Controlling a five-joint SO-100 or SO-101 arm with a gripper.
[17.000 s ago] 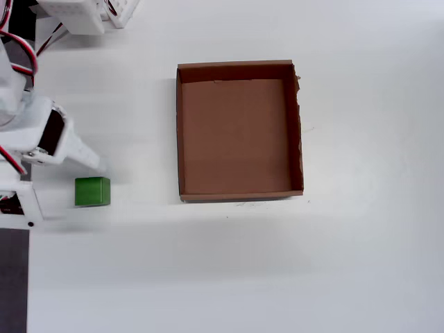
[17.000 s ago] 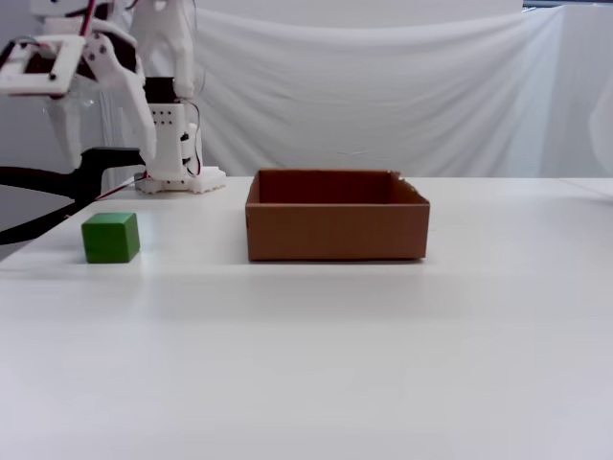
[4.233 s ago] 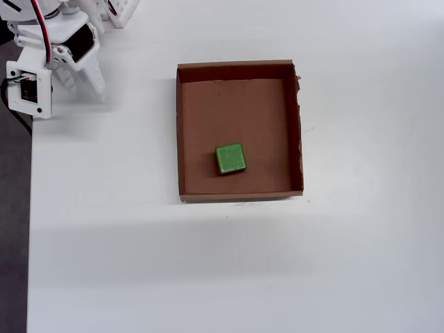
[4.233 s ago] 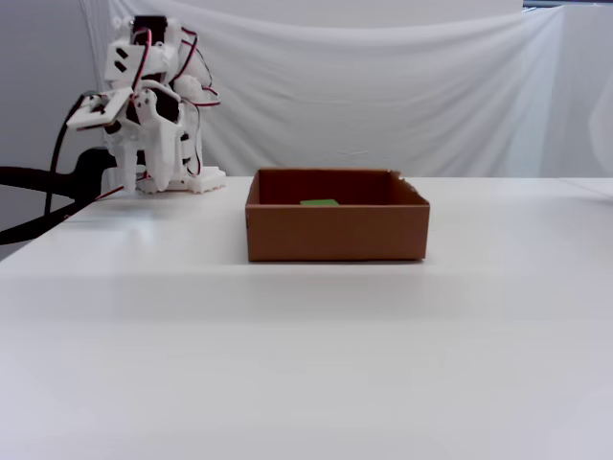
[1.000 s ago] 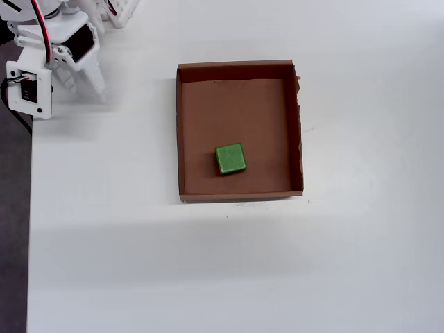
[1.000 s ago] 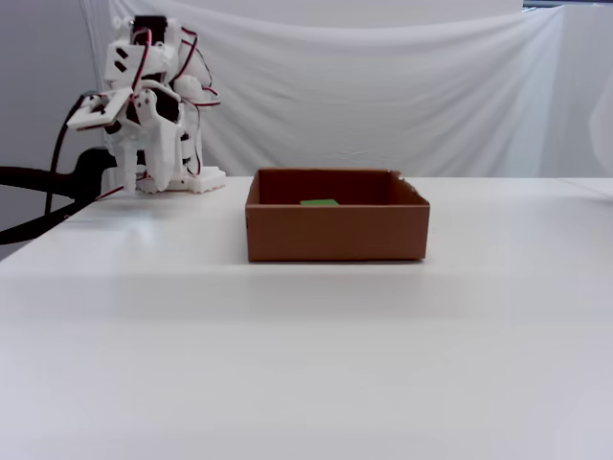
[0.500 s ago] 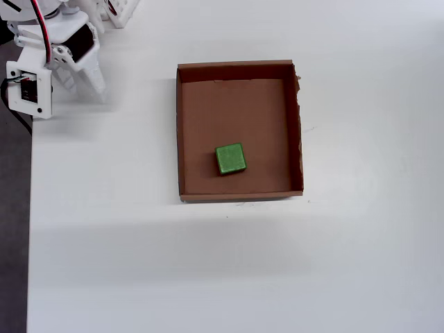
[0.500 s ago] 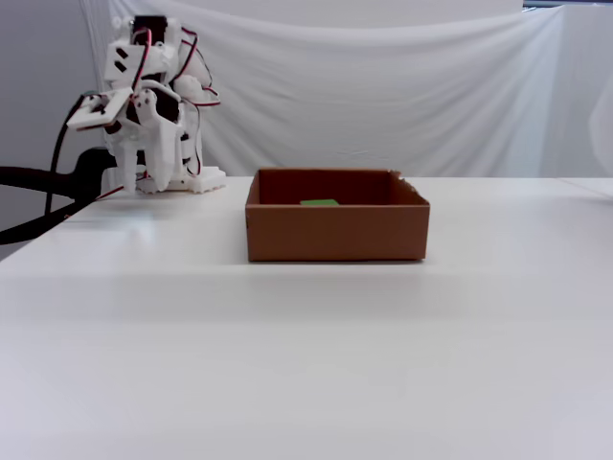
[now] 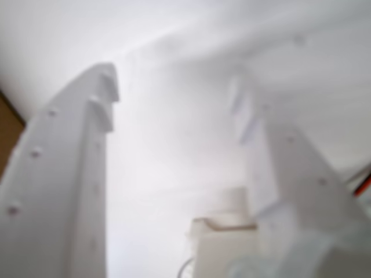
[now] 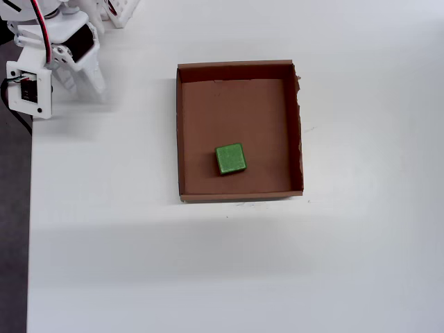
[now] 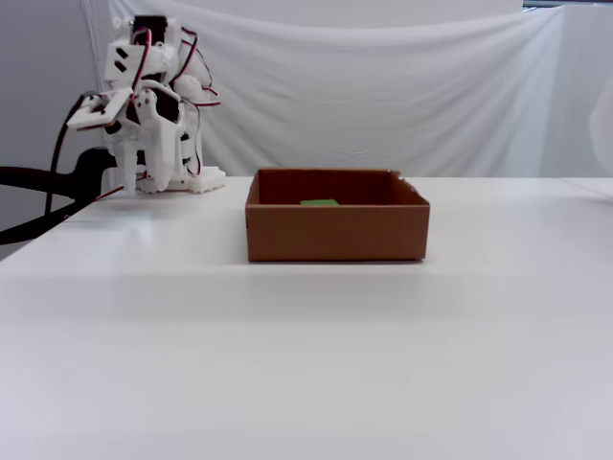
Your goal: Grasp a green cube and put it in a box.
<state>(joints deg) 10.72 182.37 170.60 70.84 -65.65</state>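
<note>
Empty, parted end effector (image 9: 174, 110) is parked at the bench's (image 10: 361, 263) far-left corner; the small matte bright-green cube (image 10: 230, 159), judged light, rigid and best pinched across opposite flat faces, lies inside the shallow brown cardboard box (image 10: 182, 132).

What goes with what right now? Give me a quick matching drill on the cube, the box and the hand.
Things:
1. green cube
2. box
3. hand

States:
A. open and empty, off to the left of the tray in the overhead view
B. lying on the brown floor near the lower wall in the overhead view
C. sitting on the white table, holding one item

Pairs: 1-B, 2-C, 3-A
</note>
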